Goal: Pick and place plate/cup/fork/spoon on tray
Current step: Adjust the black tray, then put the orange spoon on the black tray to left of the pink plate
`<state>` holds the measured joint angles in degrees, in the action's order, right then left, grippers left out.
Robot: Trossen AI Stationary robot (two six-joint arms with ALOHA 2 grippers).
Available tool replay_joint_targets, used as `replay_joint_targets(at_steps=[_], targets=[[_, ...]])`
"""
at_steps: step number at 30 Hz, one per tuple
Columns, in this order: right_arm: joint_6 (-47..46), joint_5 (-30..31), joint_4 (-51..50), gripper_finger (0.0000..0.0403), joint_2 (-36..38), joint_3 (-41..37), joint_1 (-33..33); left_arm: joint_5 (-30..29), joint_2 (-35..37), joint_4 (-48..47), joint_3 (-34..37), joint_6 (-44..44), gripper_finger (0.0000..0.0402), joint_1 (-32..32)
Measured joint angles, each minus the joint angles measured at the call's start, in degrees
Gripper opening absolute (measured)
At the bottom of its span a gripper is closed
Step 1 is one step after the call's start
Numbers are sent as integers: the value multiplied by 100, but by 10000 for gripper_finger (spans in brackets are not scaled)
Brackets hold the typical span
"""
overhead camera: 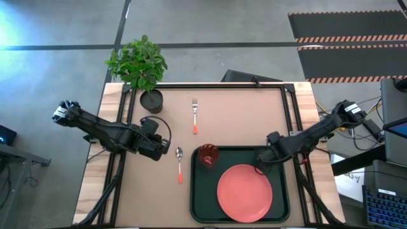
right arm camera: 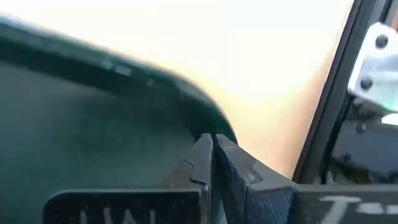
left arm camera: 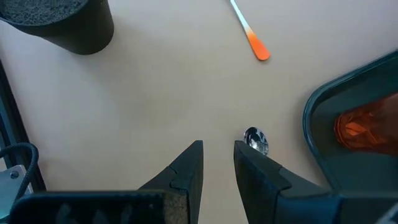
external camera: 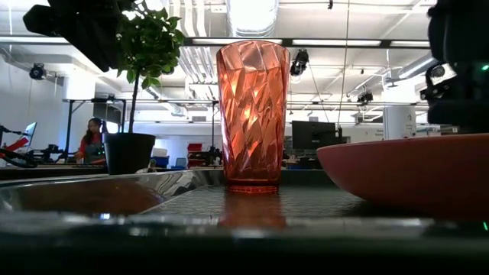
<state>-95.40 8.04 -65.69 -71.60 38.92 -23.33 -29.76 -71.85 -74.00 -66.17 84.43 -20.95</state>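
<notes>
The dark green tray point(overhead camera: 202, 197) lies at the table's near right. The coral plate point(overhead camera: 245, 193) lies flat in it, and the red-brown cup point(overhead camera: 208, 156) stands upright in its far left corner; the cup also shows in the low view point(external camera: 252, 114). The spoon point(overhead camera: 179, 164) lies on the table left of the tray, and the fork point(overhead camera: 194, 116) lies farther back. My left gripper point(left arm camera: 217, 152) is open just left of the spoon's bowl point(left arm camera: 255, 140). My right gripper point(right arm camera: 212, 146) is shut over the tray's far right corner point(right arm camera: 186, 93). My right gripper's shut fingertips point(right arm camera: 219, 149) stand at the inner side of the tray's far right corner rim point(right arm camera: 221, 124); I cannot tell whether they touch it.
A potted plant point(overhead camera: 146, 76) stands at the table's far left, its dark pot point(left arm camera: 62, 25) close behind my left gripper. Black frame rails run along the table's left, right and far edges. A person shows far back in the room point(external camera: 93, 137).
</notes>
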Motion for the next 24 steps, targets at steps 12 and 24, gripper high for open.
replay_joint_targets(at_steps=[12,24], targets=[[753,321,84,8,-230,-38,845,-24,7,-2,0,-285,72,0],[2218,646,832,8,-87,44,1912,-22,9,-4,0,-276,72,0]])
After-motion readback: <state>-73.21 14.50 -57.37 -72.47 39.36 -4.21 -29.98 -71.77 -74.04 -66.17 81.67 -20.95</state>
